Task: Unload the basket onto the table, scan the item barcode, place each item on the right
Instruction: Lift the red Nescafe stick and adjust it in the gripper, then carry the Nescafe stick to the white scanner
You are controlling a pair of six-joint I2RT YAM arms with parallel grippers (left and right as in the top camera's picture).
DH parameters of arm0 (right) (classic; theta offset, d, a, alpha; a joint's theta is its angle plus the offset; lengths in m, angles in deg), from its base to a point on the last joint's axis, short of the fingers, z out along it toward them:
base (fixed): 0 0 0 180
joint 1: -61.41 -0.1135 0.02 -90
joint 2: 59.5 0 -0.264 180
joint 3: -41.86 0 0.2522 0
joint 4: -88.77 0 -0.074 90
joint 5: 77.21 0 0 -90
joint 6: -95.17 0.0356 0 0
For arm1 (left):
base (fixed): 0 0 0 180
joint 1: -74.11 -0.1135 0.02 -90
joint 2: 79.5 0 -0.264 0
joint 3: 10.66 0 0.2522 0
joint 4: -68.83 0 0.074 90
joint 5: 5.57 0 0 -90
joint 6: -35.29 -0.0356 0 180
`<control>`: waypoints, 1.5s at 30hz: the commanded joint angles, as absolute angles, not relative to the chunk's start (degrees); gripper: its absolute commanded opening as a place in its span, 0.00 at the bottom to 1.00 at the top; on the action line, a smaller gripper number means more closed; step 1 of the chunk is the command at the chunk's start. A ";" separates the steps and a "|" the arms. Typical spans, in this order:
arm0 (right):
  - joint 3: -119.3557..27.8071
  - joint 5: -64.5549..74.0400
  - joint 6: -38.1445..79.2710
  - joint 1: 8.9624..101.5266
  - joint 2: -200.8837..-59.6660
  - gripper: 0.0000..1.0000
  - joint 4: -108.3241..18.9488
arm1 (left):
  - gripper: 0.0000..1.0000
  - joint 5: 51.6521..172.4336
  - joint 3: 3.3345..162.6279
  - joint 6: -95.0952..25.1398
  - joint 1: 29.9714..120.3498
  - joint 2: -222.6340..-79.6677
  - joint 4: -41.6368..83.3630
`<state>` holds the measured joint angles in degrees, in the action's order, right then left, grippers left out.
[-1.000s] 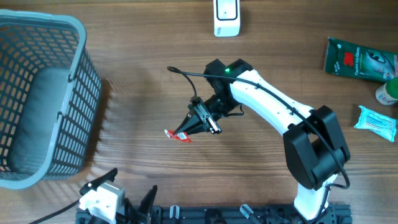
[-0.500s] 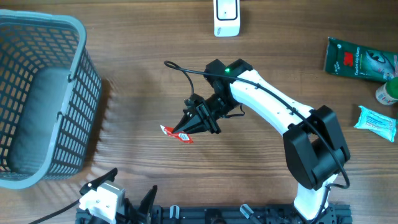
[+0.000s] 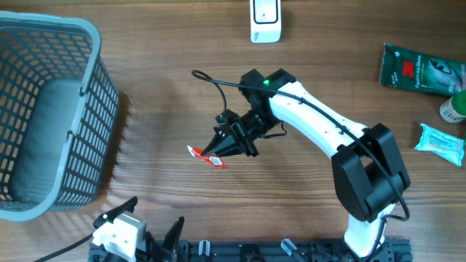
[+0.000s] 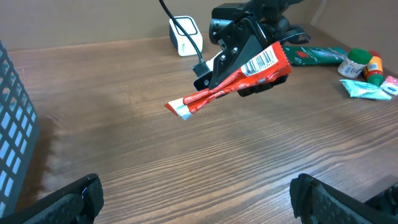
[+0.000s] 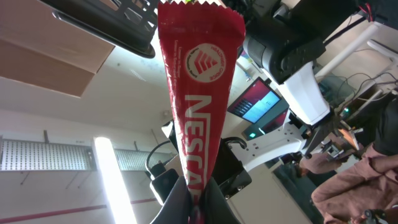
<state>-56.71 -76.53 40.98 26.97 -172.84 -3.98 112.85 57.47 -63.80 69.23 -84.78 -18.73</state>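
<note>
From overhead I see the right gripper (image 3: 222, 148) over the middle of the table (image 3: 145, 175), pinched tight on one end of a red sachet (image 3: 206, 156). The sachet sticks out to the left, clear of the wood, between the grey basket (image 3: 44, 109) and the arm. The white scanner (image 3: 265, 20) stands well apart at the far edge. My left gripper (image 3: 149, 218) sits at the near edge, spread wide with nothing in it.

On the left wrist camera its two fingers (image 4: 68, 199) frame the bottom corners, far apart and empty. Ahead, the right gripper (image 4: 225, 74) holds the sachet (image 4: 239, 81) in the air, tilted, its barcode (image 4: 264, 60) facing this camera. The scanner (image 4: 185, 28) is behind it.

The right wrist camera looks level across the room. The sachet (image 5: 198, 93) rises from the clamped fingers (image 5: 177, 199), red with white lettering.
</note>
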 commanded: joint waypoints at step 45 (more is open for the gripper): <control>-57.72 -18.85 47.21 45.18 -171.66 0.05 -40.13 | 1.00 113.35 57.43 -63.27 69.34 -84.39 -18.67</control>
<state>-56.82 -24.29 48.10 43.98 -172.84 -36.00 112.85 57.47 -63.80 69.23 -84.78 -18.73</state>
